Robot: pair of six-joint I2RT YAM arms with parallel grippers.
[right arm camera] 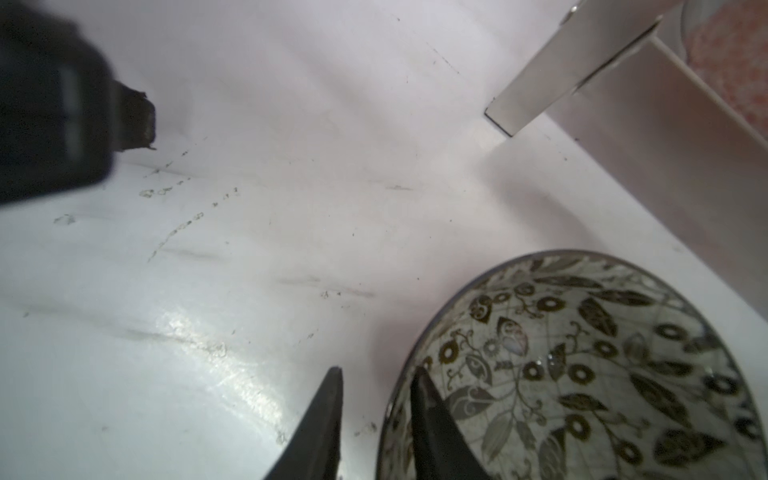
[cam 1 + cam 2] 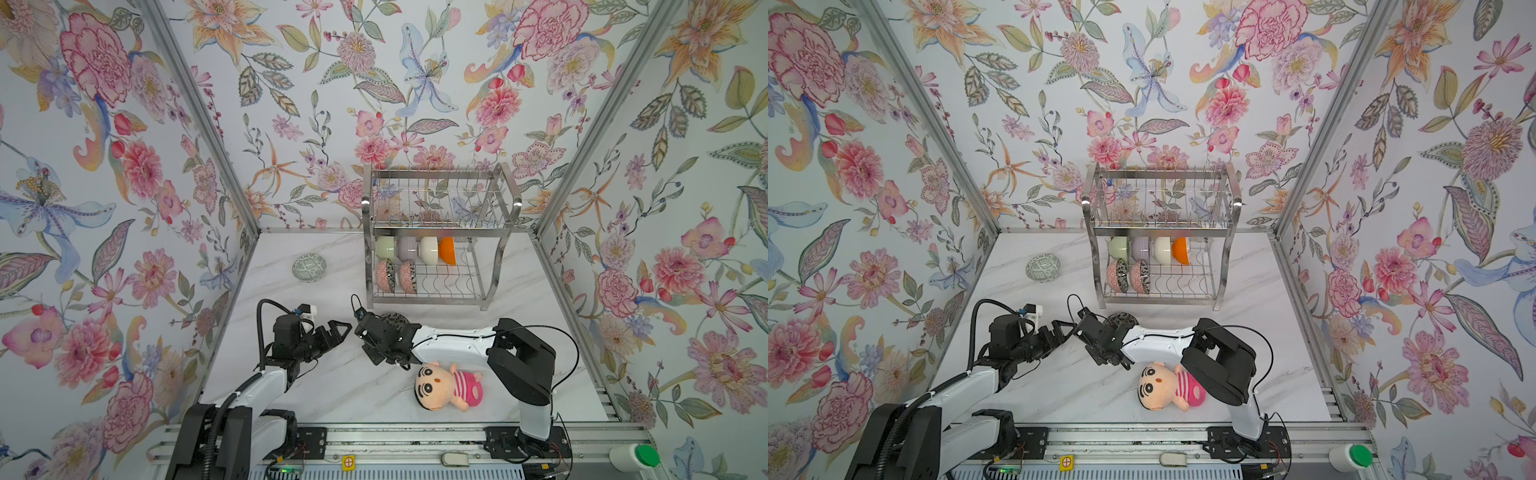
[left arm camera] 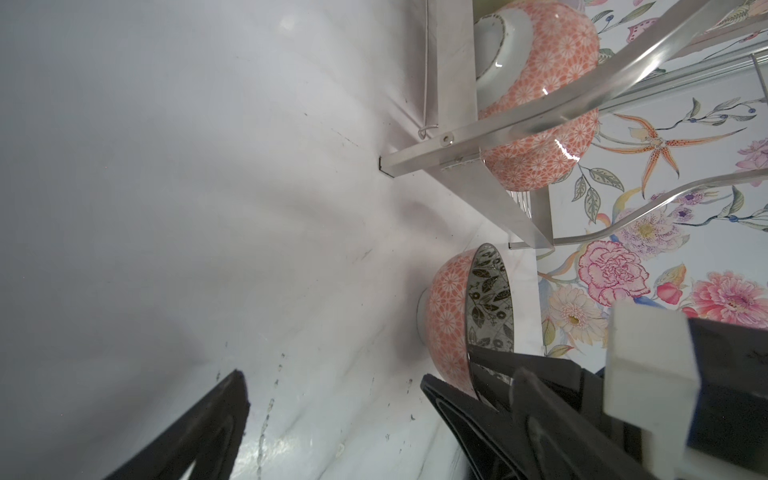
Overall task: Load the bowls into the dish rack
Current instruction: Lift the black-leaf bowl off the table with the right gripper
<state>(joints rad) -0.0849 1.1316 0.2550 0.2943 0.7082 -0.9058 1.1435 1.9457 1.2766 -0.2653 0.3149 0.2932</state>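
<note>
The steel dish rack stands at the back of the table. Its lower tier holds pale green, lavender, cream and orange bowls, with two patterned bowls in front of them. A patterned bowl stands on the table in front of the rack. My right gripper is closing on its rim, one finger inside and one outside. My left gripper hangs open and empty just left of that bowl. Another patterned bowl sits alone at the far left.
A plush doll in a pink striped shirt lies on the table under the right arm's elbow. The rack's flat leg stands close beyond the bowl at my right gripper. Floral walls close in the table on three sides.
</note>
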